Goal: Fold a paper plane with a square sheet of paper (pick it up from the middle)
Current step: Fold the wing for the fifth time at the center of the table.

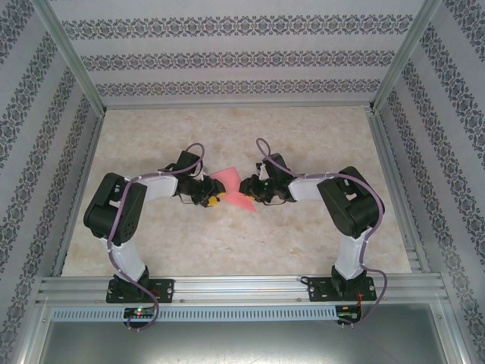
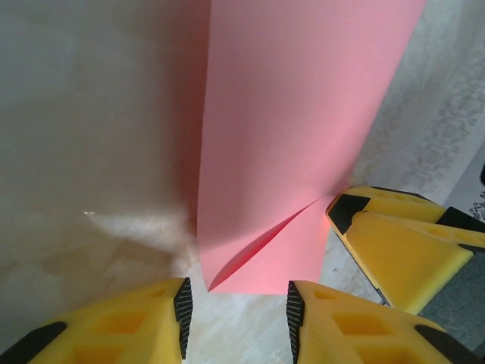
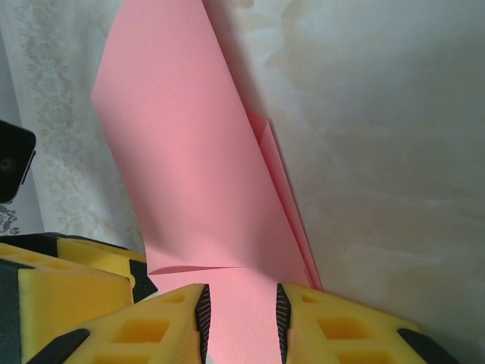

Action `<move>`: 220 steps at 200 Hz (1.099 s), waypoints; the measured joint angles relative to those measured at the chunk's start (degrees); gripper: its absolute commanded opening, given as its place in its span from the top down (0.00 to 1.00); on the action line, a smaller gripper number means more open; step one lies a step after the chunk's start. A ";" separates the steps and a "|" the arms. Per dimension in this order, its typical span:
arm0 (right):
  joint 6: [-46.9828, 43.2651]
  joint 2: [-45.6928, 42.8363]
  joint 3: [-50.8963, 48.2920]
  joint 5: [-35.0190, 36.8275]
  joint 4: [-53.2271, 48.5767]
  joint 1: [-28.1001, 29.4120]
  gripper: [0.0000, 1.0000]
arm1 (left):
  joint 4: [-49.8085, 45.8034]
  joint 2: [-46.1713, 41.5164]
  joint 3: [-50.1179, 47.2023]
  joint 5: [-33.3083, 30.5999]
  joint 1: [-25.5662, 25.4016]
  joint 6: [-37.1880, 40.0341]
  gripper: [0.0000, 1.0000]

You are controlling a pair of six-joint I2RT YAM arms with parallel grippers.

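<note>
The salmon-pink sheet of paper (image 1: 227, 180) lies folded on the marbled table, between the two grippers at the middle. In the left wrist view the paper (image 2: 295, 136) has a slanting flap near its close edge. My left gripper (image 2: 236, 292) is open, its tips just short of that edge, with bare table between the pads. In the right wrist view the paper (image 3: 189, 174) shows layered folds along its right side. My right gripper (image 3: 240, 296) is open, its fingers set down over the paper's end. The right gripper's fingers (image 2: 394, 243) touch the sheet's side. From above, the left gripper (image 1: 211, 199) and the right gripper (image 1: 246, 189) nearly meet.
Patterned walls (image 1: 242, 57) close in the table on three sides, with metal posts at the corners. An aluminium rail (image 1: 242, 288) carrying both arm bases runs along the near edge. The left gripper's fingers (image 3: 68, 296) sit close beside the right gripper.
</note>
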 measured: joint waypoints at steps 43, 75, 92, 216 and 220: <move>0.02 0.00 -0.50 -0.66 0.98 -0.35 0.69 | 0.87 1.70 0.96 0.55 0.00 -0.22 0.66; 0.04 0.00 -0.92 -1.22 1.81 -0.63 0.67 | 3.17 2.29 1.49 2.29 0.00 -0.44 0.71; 0.04 0.00 -1.16 -1.68 2.54 -0.70 0.65 | 4.50 2.29 1.55 3.10 0.00 -0.46 0.73; -6.29 -3.91 -3.10 0.52 2.08 -0.61 0.40 | 10.16 2.54 1.05 5.18 0.00 -1.49 0.91; -7.06 -4.63 -3.26 1.53 1.46 -0.61 0.39 | 10.16 2.54 1.05 5.18 0.00 -1.49 0.91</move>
